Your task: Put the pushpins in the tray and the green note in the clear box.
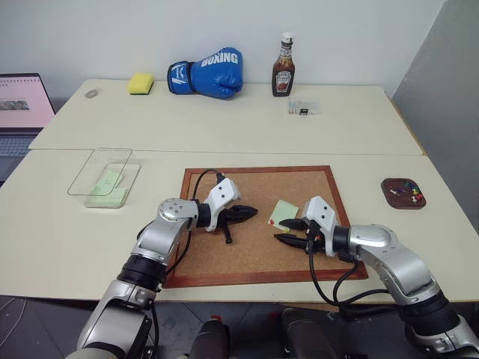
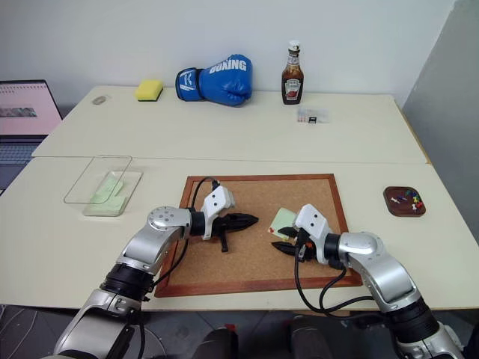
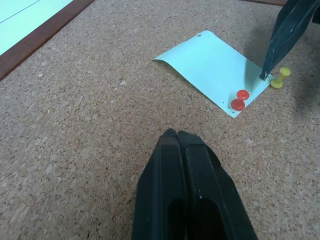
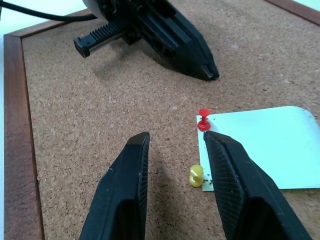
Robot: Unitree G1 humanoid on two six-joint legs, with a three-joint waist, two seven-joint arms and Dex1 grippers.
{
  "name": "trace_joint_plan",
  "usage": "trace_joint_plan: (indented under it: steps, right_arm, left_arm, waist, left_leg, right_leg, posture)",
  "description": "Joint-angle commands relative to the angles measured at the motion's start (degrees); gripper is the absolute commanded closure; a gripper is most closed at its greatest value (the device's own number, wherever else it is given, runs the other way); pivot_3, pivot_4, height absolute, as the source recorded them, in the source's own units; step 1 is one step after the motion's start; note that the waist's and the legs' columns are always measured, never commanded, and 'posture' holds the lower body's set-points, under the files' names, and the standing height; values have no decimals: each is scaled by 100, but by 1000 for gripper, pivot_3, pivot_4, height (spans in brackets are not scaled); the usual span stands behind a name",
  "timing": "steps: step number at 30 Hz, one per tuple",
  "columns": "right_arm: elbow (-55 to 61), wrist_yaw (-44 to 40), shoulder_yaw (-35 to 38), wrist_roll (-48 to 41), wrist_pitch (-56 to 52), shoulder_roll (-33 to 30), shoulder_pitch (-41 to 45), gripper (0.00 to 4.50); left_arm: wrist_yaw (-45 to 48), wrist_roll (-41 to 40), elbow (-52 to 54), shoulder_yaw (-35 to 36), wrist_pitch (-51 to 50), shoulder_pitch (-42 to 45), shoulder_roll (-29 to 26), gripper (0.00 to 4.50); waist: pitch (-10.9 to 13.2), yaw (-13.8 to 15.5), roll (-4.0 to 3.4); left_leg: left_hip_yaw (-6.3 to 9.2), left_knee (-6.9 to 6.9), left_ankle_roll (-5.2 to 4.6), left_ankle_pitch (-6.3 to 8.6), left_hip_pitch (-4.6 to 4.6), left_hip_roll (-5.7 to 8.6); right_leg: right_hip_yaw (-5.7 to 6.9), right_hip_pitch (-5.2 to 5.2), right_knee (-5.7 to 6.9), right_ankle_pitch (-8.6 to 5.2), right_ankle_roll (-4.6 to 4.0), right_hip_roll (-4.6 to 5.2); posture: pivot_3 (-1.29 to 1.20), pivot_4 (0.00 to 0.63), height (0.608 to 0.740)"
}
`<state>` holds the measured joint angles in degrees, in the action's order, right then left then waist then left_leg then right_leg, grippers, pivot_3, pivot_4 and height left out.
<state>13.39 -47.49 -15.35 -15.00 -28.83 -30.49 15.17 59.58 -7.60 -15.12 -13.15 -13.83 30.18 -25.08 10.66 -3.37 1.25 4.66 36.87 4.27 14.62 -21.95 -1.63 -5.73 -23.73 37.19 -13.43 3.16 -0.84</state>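
Observation:
The pale green note [image 1: 283,212] lies on the corkboard [image 1: 254,258], held at one corner by a red pushpin [image 4: 203,120]. A yellow pushpin [image 4: 196,176] sits at the note's edge beside it. My right gripper [image 4: 176,135] is open just over the board, and the yellow pin lies between its fingers, close to one of them. From the left, my left gripper [image 1: 251,214] points at the note, shut and empty, a short way from it. The dark brown tray [image 1: 392,196] at the right holds several coloured pins. The clear box [image 1: 88,176] stands at the left with something green inside.
At the back of the table are a blue boxing glove [image 1: 209,73], a ketchup bottle [image 1: 284,69], a yellow sponge [image 1: 140,83] and a tiny clear case [image 1: 303,108]. A laptop [image 1: 21,108] sits at the far left.

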Motion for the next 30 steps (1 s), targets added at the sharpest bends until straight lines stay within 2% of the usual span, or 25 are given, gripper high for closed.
trace_joint_plan:
  steps: [1,4,10,15,25,30]
  right_arm:
    - [-23,-57,86,-7,169,41,79,2857]
    - [-44,-94,104,-24,176,37,61,3284]
    - [-37,-62,130,-30,179,75,37,4495]
    - [79,16,313,-212,18,156,72,4495]
    - [600,517,1294,-1212,-1074,485,450,4495]
    - [893,714,1636,-1595,-1519,424,575,4495]
  left_arm:
    - [21,35,131,-16,-127,-135,-114,4500]
    - [9,12,181,-9,-172,-148,-108,4500]
    - [15,19,189,-27,-179,-137,-108,4500]
    - [45,32,123,-38,-151,-84,-112,4500]
    - [36,41,80,-107,-108,-76,-11,4500]
    - [57,51,45,-123,-77,-71,20,4500]
  waist:
    - [0,-6,0]
    - [0,-7,0]
    - [0,-5,0]
    - [0,-5,0]
    - [1,-14,-2]
    - [0,6,-1]
  left_leg:
    - [0,0,0,0,0,0]
    - [0,-1,0,0,1,0]
    - [0,-1,0,0,0,0]
    - [0,0,0,0,1,0]
    - [0,0,0,0,-1,0]
    - [5,0,0,0,-1,0]
  right_leg:
    - [0,0,0,0,0,0]
    - [1,0,1,0,0,0]
    - [1,0,1,0,0,0]
    - [1,0,2,0,0,0]
    - [-1,-1,4,1,-1,0]
    - [4,1,5,1,0,-1]
  posture:
    - [0,150,740]
    - [0,150,740]
    - [0,150,740]
    - [0,150,740]
    - [0,150,740]
    - [0,150,740]
